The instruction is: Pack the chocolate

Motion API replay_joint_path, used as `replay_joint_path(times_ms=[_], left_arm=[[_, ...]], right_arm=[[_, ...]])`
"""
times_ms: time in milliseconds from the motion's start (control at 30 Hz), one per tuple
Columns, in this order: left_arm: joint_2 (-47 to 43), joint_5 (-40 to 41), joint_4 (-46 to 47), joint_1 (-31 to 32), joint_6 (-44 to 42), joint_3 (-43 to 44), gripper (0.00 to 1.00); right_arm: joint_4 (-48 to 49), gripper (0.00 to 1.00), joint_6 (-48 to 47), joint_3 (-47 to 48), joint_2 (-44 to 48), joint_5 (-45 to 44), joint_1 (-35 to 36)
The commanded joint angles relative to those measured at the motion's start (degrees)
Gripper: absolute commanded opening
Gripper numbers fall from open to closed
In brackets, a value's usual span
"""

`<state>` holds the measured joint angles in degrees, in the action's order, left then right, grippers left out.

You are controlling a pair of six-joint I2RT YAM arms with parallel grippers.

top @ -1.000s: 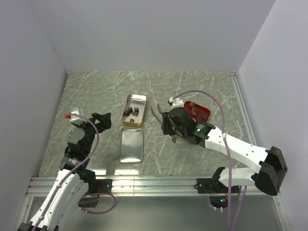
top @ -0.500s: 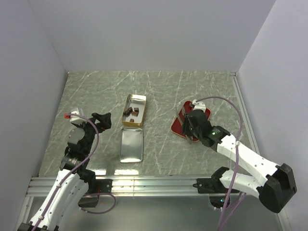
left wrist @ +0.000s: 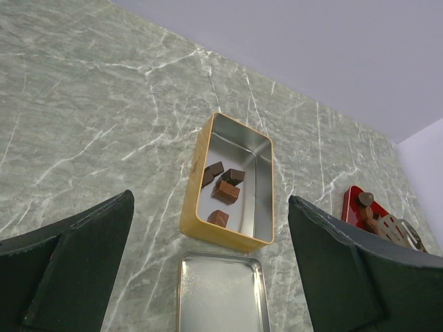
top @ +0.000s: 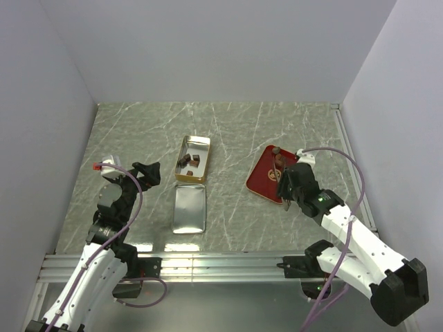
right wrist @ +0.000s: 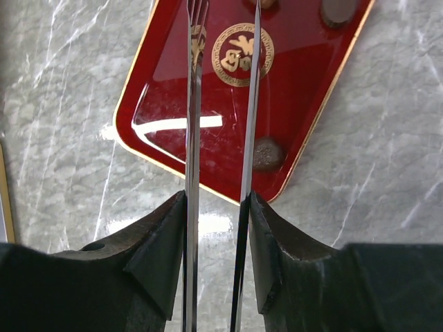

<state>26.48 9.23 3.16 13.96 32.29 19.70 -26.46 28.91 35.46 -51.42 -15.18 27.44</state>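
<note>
Several chocolate chunks (top: 190,162) lie in the open gold tin (top: 183,160), also seen in the left wrist view (left wrist: 226,191). More dark chocolate pieces (right wrist: 267,153) lie on the red tray (top: 261,178). My right gripper (top: 286,185) is over the tray's near edge, shut on metal tongs (right wrist: 194,104) whose two blades reach out over the tray with nothing between them. My left gripper (top: 145,171) is open and empty, left of the tin, facing it.
The tin's silver lid (top: 189,209) lies flat just in front of the tin, also in the left wrist view (left wrist: 221,294). White walls close in the marble table on three sides. A metal rail runs along the near edge.
My right arm has swung right with the tongs, from beside the tin to over the red tray's near edge. The left arm has not moved.
</note>
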Motion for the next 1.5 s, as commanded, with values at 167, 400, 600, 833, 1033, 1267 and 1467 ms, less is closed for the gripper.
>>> replay_joint_path(times_ms=[167,400,600,833,1033,1267,1467], left_arm=[[-0.02,-0.71,1.24,0.28,0.23,0.07,1.0],[-0.11,-0.62,1.32,0.28,0.14,0.07,1.0],[0.06,-0.62,1.32,0.28,0.14,0.07,1.0],[0.06,-0.62,1.41,0.28,0.14,0.07,0.99],[0.06,-0.71,1.5,0.28,0.23,-0.02,1.0],[-0.11,-0.71,1.32,0.28,0.23,-0.02,0.99],[-0.2,-0.71,1.41,0.28,0.23,-0.1,0.99]], right_arm=[[1.67,0.48,-1.31,-0.31,0.1,2.43,-3.8],[2.55,0.49,-2.18,-0.13,-1.75,4.1,-5.82],[4.22,0.49,-3.33,0.22,-4.83,5.86,-7.4],[6.77,0.49,-4.38,-0.39,-7.55,7.88,-8.37],[6.77,0.44,-4.47,-0.57,-6.77,8.06,-8.28],[6.16,0.38,-4.39,-0.75,-5.36,9.99,-8.28],[5.28,0.34,-4.3,-0.83,-3.43,9.65,-8.28]])
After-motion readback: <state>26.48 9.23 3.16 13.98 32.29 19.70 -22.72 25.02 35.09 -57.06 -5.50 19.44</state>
